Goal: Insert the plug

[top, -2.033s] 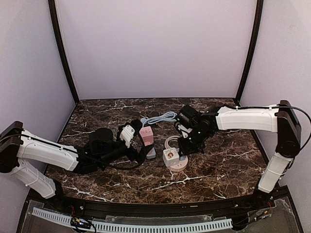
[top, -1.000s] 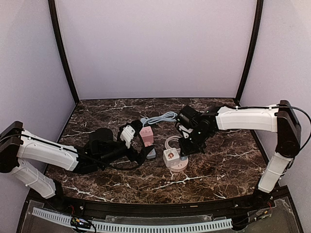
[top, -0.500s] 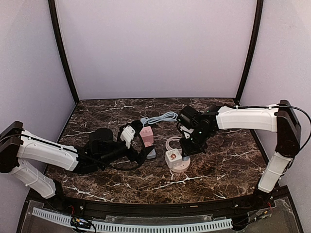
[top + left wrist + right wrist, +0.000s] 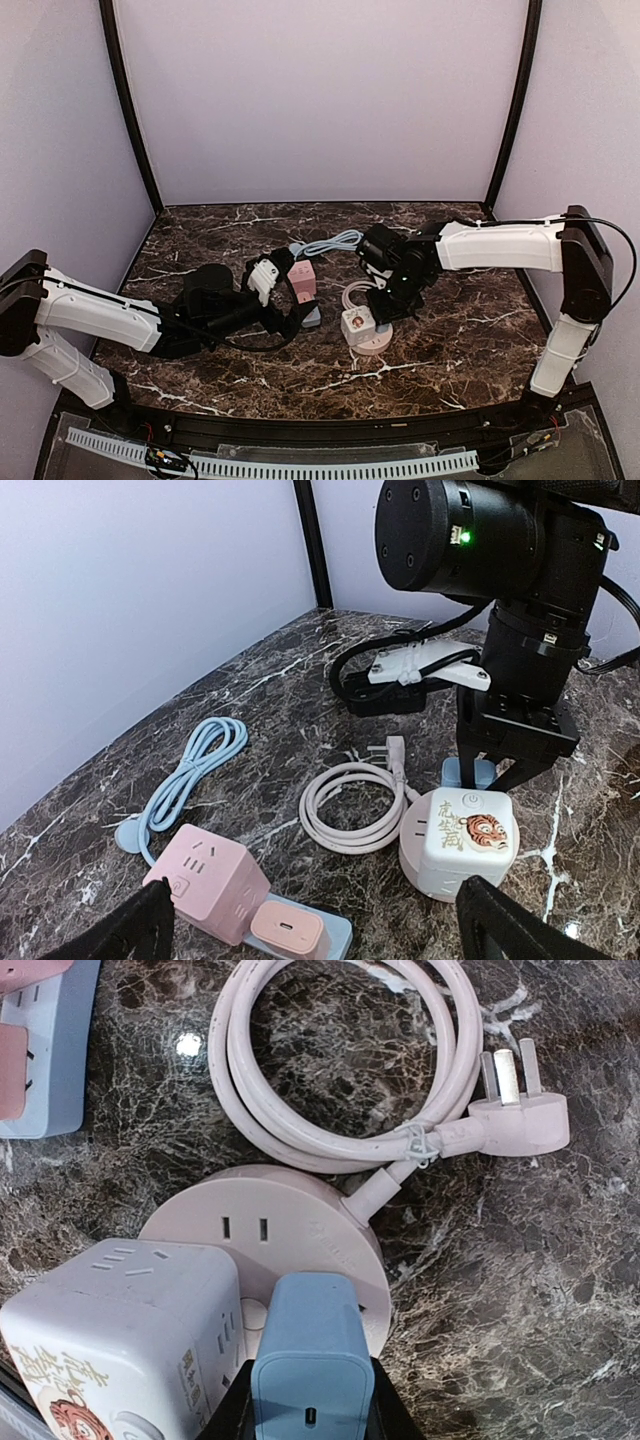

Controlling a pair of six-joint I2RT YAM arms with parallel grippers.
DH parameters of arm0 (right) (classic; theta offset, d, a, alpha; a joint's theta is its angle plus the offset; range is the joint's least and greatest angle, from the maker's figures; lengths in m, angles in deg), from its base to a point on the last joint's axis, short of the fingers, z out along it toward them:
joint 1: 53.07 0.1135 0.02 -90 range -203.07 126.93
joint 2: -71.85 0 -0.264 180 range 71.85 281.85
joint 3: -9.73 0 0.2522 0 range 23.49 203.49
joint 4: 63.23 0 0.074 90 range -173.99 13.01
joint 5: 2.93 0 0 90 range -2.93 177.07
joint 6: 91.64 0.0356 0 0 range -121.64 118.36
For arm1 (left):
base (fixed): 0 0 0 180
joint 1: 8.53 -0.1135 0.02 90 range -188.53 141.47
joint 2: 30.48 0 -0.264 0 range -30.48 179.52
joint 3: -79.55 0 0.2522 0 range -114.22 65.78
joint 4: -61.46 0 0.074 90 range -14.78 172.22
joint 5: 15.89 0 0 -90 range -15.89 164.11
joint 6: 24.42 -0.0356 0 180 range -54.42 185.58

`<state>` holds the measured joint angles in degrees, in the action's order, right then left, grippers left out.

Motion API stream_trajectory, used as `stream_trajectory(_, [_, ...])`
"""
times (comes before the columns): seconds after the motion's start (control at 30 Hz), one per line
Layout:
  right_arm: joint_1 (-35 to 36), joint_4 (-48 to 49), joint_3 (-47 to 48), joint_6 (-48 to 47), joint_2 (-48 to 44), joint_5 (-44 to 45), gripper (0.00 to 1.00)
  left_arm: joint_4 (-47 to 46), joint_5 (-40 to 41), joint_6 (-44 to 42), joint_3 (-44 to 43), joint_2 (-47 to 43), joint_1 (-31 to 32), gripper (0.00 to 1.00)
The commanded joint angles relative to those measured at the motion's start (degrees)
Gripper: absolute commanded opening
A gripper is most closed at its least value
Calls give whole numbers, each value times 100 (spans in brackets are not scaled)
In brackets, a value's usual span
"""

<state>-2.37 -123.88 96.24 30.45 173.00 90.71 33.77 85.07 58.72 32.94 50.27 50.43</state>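
Insertion is the step in hand. The right fingers are clamped on the two sides of a pale blue, rounded-rectangular plastic plug and hold it upright over the round, flat pink socket base. The base lies on the dark brown marble surface, near its middle and a little toward the right edge. The plug hangs just beside a white cube socket with a tiger picture that stands on the same base. A two-slot outlet shows bare on the far part of the base; the plug body hides the slots beneath it, so whether the prongs have entered yet cannot be told.

The base's own pink cable lies coiled toward the far edge, its three-pin plug flat on the surface.

The left fingers are spread wide and grip nothing. They hover by a pink cube socket on a flat pale blue strip, well left of the base.

The next move probably calls for a straight push down with the prongs square to their slots – a skewed plug would catch on the base or nudge the white cube. Nothing braces the base, so it may slide – the press should be slow.
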Motion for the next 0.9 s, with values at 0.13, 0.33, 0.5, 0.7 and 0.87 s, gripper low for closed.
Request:
stream_trajectory(0.13, [93,-299,-52,169,326,419,0,128,-9,-29,58,-154,-33,99])
stream_trajectory(0.33, [158,-424,68,224,519,604,0,141,-21,-34,58,-163,-34,99])
stream_trajectory(0.5, [206,-373,-33,320,669,677,0,146,-9,-36,61,-181,-34,99])
stream_trajectory(0.7, [304,-122,-303,475,915,689,0,154,-11,-36,65,-181,-29,99])
stream_trajectory(0.87, [342,194,-594,567,1030,610,0,151,-22,-31,60,-173,-31,99])
